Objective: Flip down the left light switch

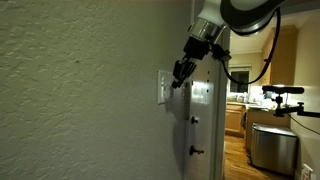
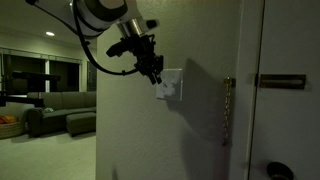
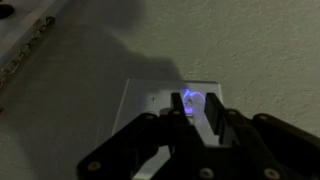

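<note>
Black fingers (image 3: 178, 128) fill the bottom of the wrist view, and the claw (image 3: 205, 118) sits with its tips near each other, a little short of a white wall plate (image 3: 150, 95). There's a narrow gap between the tips with a pale sliver showing in it. Pinching or merely close? Merely close.

Just beyond the tips is the left light switch (image 3: 190, 101), its toggle washed in a bluish glow, so up or down is unreadable.

Out from the claw, the arm (image 1: 235, 15) angles down to the plate from above in both exterior views, a black cable looping behind it. Just past the plate, on the side away from the claw, a door chain hangs down beside the edge of a white door (image 2: 285, 120). Well behind the arm a sofa (image 2: 60, 112) shows in an exterior view, and wooden cabinets (image 1: 287, 50) in an exterior view.
</note>
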Robot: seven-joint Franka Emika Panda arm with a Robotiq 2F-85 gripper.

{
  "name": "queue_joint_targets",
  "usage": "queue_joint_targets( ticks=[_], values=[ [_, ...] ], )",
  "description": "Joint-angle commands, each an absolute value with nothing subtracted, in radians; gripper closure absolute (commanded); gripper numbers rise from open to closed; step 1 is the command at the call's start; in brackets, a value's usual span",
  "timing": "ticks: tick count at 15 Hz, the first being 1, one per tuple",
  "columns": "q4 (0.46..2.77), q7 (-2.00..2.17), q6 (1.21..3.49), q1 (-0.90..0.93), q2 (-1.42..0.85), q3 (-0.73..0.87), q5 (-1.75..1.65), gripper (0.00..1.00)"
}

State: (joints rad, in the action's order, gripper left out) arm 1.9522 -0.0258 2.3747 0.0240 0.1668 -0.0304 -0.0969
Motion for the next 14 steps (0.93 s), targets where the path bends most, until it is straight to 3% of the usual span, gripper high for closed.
queue_joint_targets(
  ticks=[1, 14],
  values=[
    [1.924, -0.019, 2.408, 0.019, 0.147, -0.028, -0.099, 0.79],
    [1.853, -0.024, 2.409, 0.022, 0.076, -0.027, -0.086, 0.92]
  ],
)
